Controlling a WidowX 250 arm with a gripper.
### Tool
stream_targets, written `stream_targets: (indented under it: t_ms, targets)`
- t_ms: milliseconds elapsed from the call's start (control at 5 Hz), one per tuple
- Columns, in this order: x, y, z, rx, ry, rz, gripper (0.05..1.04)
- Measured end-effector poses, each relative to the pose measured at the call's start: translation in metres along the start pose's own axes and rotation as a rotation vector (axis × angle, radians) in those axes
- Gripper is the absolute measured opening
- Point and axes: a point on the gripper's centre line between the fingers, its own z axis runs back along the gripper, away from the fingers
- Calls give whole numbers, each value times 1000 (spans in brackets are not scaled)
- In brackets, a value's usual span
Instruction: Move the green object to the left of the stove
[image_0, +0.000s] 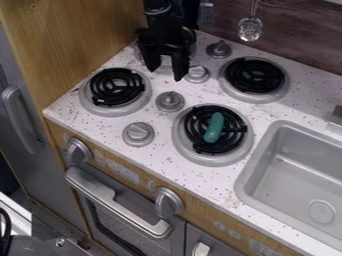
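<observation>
Black arm (159, 22) is hanging over the rear-left burner (137, 54), fingers (180, 66) pointing down and spread, while the green object (214, 128) is lying on the front-right burner (194, 156).

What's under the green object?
The green object lies on the black coil of the burner nearest the sink, inside its grey ring. Whatever is directly beneath it is covered.

pale markings (123, 171) on wooden front panel (200, 213), near silver knobs (169, 202), too small; no readable text
</observation>
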Motion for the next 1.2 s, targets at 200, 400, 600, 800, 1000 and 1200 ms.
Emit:
stream_targets:
  t_ms: [200, 400, 600, 800, 1000, 1200]
  targets:
    - [-9, -1, -16, -17, 45, 7, 997]
    - [-16, -31, -33, -35, 90, -35, 997]
    - [-17, -70, -46, -37, 105, -105, 997]
    - [-19, -93, -56, -5, 92, -77, 997]
    - [-13, -113, -59, 31, 62, -93, 997]
    - [-14, -101, -75, 61, 96, -54, 997]
